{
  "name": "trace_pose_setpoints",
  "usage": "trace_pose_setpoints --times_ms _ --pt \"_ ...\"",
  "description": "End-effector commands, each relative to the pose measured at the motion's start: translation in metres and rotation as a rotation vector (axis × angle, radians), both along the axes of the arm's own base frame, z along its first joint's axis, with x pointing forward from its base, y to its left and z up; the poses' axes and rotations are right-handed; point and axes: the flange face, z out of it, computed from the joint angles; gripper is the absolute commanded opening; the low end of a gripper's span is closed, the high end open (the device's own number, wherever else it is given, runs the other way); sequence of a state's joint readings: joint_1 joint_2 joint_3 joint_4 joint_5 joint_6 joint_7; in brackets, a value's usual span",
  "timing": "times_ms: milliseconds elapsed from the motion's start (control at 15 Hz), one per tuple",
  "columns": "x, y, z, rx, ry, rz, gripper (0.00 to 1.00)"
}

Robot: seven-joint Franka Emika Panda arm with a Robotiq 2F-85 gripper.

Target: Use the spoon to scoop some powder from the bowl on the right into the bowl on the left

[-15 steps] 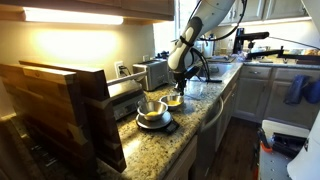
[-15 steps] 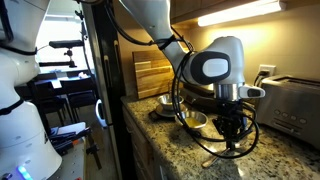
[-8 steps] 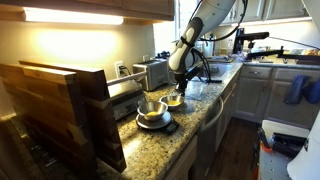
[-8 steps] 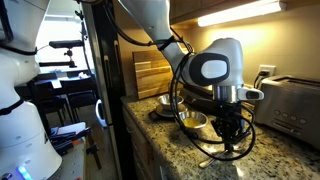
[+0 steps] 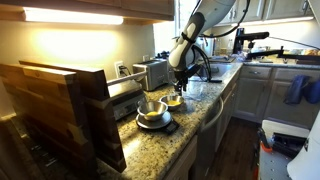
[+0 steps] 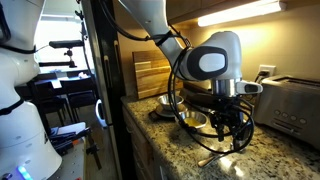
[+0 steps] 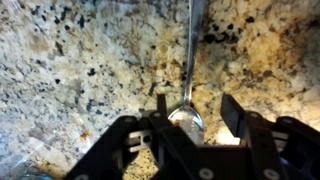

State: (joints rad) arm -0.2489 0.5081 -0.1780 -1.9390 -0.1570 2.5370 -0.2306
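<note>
Gripper [image 7: 196,101] is open: fingers [image 7: 236,112] stand apart either side of the spoon [image 7: 187,117], neither visibly pressing on it. Not grasping.
Landmark = powder bowl [image 6: 194,121], the one with yellowish contents.
- Spoon: appears to lie flat on the granite counter [image 7: 80,60] directly under the gripper, so just beside the powder bowl. Its scoop end sits between the fingers and the handle points away from the wrist. It can be made out in one exterior view.
- Gripper in an exterior view [image 6: 233,129]: just beside the powder bowl on the toaster side, pointing down at the counter. I can't tell whether the tips touch the stone.
- Second steel bowl [image 6: 168,102]: behind the powder bowl, away from the gripper, on a flat black base. Same pair from the opposite side: powder bowl [image 5: 173,100], steel bowl [image 5: 152,109].
- Toaster [image 6: 296,100]: beyond the gripper, well apart from the powder bowl.
- Wooden boards [image 6: 151,72]: upright against the wall, past the steel bowl.

Delta vs 1 s ago: wrist and gripper sit slightly higher above the counter, at about the same spot beside the powder bowl. Bowls, toaster and boards unchanged.
</note>
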Motion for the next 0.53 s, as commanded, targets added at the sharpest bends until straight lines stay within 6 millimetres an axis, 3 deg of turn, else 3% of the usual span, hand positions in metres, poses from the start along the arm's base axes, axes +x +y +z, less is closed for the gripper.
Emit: trace_pose_setpoints --times_ms 0,133,267,333,467 --pt "-0.021 0.012 0.032 0.016 0.006 0.011 0.9" --pt "-0.025 0.017 0.044 0.024 0.006 0.022 1.0" --pt "-0.028 0.022 0.054 0.017 0.015 0.02 1.0" --pt "-0.01 0.011 0.037 0.012 -0.003 0.01 0.97" --pt "-0.013 0.015 0.046 0.015 -0.001 0.012 1.0"
